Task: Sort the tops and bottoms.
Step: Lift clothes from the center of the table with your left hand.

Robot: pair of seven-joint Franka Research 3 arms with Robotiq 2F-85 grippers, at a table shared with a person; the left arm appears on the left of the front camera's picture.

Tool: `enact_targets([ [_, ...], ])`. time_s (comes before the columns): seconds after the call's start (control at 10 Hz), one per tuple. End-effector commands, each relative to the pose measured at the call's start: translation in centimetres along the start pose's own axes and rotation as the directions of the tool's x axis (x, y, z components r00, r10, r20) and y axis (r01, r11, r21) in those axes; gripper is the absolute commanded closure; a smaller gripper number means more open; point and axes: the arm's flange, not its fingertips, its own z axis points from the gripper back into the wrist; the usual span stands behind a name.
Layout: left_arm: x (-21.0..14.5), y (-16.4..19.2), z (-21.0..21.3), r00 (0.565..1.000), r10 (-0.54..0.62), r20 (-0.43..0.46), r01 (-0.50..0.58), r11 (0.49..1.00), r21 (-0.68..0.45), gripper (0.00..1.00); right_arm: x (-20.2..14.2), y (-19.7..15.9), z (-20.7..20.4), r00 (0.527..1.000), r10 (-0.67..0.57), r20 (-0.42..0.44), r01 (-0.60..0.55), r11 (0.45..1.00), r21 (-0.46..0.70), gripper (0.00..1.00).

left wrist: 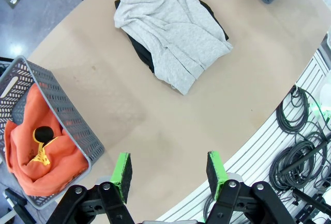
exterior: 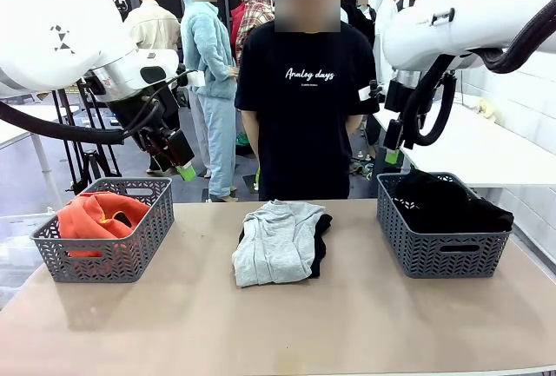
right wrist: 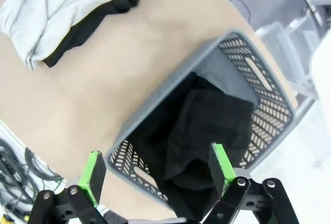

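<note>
An orange top [exterior: 100, 214] lies in the grey basket [exterior: 130, 259] at the table's left. At the middle of the table a light grey top [exterior: 278, 241] rests on a black bottom [exterior: 321, 241]. More black bottoms [exterior: 443, 204] fill the right basket [exterior: 434, 254]. High over the table to the right of the left basket hangs my left gripper [exterior: 178, 163], and its wrist view shows it open [left wrist: 169, 169] and empty, over bare table between the orange top [left wrist: 36, 157] and the grey top [left wrist: 173, 32]. My right gripper [exterior: 391, 155] is open [right wrist: 158, 169] above the black bottoms [right wrist: 207, 125].
A person in a black T-shirt [exterior: 304, 98] with white lettering stands at the far edge, hands down. Bare tabletop [exterior: 261, 324] stretches across the front. Cables [left wrist: 300, 131] hang off the near edge by the robot's base.
</note>
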Motion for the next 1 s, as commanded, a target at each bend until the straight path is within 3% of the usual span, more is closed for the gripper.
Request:
enact_targets([
  [0.0,-0.1,0.0,0.1,1.0,0.0,0.0,0.0,1.0,0.001,0.24,-0.1,0.2,-0.6,0.997,0.051,0.052,-0.051,0.999,-0.014,0.0],
  [0.1,-0.1,0.0,0.1,1.0,0.0,0.0,0.0,1.0,0.001,0.24,0.4,0.1,-0.4,0.999,0.021,-0.029,-0.025,0.992,-0.122,0.0],
  [0.2,-0.1,0.0,0.1,1.0,0.0,0.0,0.0,1.0,0.001,0.24,0.3,0.3,-0.3,1.0,0.027,0.011,-0.027,1.0,-0.004,0.0],
  [0.5,-0.1,0.0,0.1,1.0,0.0,0.0,0.0,1.0,0.001,0.24,0.5,0.3,-0.2,0.999,0.039,0.002,-0.039,0.999,-0.032,0.0],
  [0.7,-0.1,0.0,0.1,1.0,0.0,0.0,0.0,1.0,0.001,0.24,3.2,3.1,-2.2,0.966,0.184,0.179,-0.207,0.971,0.118,0.0],
  [0.9,-0.1,0.0,0.1,1.0,0.0,0.0,0.0,1.0,0.001,0.24,4.3,5.1,-0.8,0.905,0.251,0.345,-0.323,0.931,0.169,0.0],
])
